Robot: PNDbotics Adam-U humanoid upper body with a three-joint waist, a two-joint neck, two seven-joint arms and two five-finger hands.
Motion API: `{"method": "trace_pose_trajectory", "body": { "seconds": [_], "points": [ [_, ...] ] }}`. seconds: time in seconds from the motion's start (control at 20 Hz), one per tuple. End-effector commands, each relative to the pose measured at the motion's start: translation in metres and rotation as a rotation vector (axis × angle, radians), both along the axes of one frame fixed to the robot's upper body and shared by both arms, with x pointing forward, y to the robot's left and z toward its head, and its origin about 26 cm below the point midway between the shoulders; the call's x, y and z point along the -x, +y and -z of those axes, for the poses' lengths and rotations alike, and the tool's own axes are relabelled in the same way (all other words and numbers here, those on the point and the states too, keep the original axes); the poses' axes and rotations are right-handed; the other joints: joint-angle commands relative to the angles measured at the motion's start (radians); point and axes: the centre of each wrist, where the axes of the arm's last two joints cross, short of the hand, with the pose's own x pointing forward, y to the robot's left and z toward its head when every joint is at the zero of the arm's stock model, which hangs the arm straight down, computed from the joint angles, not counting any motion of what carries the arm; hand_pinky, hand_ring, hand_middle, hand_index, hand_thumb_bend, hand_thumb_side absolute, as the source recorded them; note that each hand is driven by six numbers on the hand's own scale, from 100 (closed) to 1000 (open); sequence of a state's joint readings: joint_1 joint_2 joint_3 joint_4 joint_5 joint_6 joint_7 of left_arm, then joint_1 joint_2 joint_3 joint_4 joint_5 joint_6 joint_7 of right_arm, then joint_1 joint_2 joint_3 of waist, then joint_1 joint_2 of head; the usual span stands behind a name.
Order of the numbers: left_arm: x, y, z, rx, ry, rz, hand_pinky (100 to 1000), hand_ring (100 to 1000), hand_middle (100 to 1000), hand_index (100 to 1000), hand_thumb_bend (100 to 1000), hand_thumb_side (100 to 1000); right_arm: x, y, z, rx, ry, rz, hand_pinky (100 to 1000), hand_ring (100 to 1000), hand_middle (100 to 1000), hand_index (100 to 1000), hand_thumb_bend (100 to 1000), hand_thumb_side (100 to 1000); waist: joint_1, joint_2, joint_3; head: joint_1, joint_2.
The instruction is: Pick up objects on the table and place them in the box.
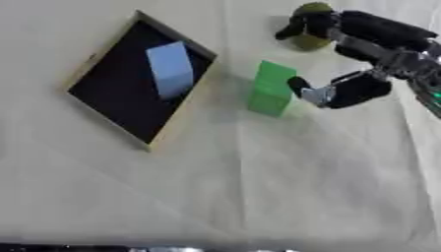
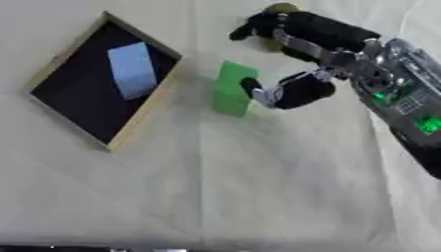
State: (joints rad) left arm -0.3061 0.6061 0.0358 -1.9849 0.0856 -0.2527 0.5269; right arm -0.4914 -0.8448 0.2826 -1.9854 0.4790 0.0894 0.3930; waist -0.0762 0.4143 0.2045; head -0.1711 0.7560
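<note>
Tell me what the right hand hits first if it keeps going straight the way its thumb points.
Most likely the green block: the right hand has its thumb tip right beside the block's right side. Whether they touch is unclear.

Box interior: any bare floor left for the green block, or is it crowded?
Room remains. The box holds only a pale blue block toward its upper right; its dark floor is bare on the left and toward the lower corner. It is crowded outside, on the right: the right hand is at the green block, with an olive object behind the fingers.
</note>
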Motion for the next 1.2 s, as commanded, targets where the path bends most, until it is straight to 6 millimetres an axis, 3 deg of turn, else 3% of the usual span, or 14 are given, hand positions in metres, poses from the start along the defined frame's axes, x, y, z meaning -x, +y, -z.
{"method": "trace_pose_trajectory", "body": {
  "seconds": [0.05,0.4,0.65,1.2],
  "points": [
    [0.003,0.003,-0.009,-0.026,-0.023,-0.006,758,789,784,821,311,773,0.003,0.001,-0.004,0.012,-0.041,0.004,955,1000,852,933,108,445,-0.008,-0.03,0.0,-0.003,0.01],
    [0.003,0.003,-0.009,-0.022,-0.022,-0.001,757,789,783,820,309,774,0.002,0.007,0.001,-0.013,-0.001,0.009,954,1000,856,939,100,553,-0.011,-0.03,-0.001,-0.012,0.011],
    [0.003,0.003,-0.009,-0.02,-0.022,-0.002,757,789,782,819,308,774,0.003,0.009,0.009,0.01,0.027,0.054,967,1000,878,962,100,678,-0.011,-0.026,0.002,-0.016,0.009],
    [0.003,0.003,-0.009,-0.015,-0.023,-0.003,756,789,781,818,309,775,0.003,0.012,0.018,0.011,0.046,0.088,964,1000,884,982,100,761,-0.008,-0.02,0.002,-0.023,0.002]
  ]
}}
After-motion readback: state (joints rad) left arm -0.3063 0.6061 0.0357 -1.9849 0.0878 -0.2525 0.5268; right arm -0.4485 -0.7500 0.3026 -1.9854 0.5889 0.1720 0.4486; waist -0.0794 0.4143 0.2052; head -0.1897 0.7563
